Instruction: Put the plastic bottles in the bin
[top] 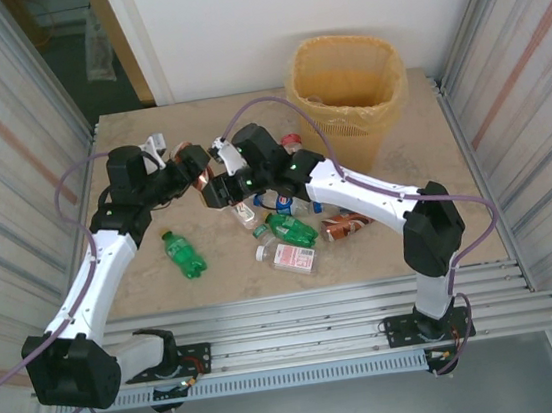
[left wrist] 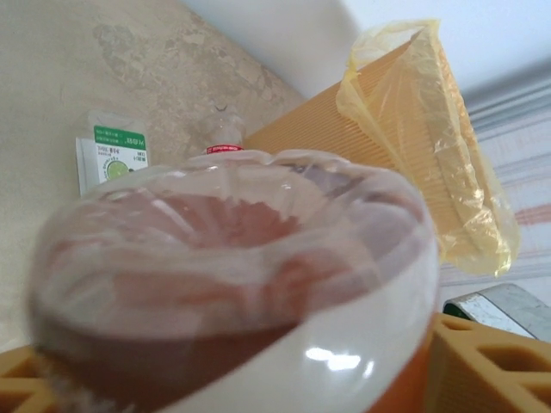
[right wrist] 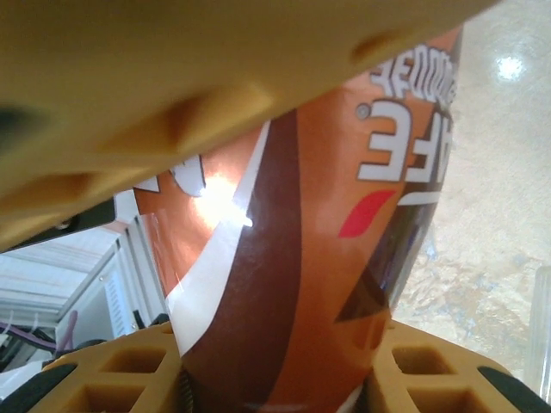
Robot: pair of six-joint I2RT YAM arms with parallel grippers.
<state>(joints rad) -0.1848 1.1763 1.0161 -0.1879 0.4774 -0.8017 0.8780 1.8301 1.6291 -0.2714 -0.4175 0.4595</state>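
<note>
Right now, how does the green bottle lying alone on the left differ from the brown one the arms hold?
The lone green bottle lies flat on the table, untouched; the brown-labelled bottle is gripped between the left gripper and right gripper. One is green, the other coppery brown. Both are small and outside the bin.

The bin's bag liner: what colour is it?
Translucent yellow; the liner shows best in the left wrist view.
</note>
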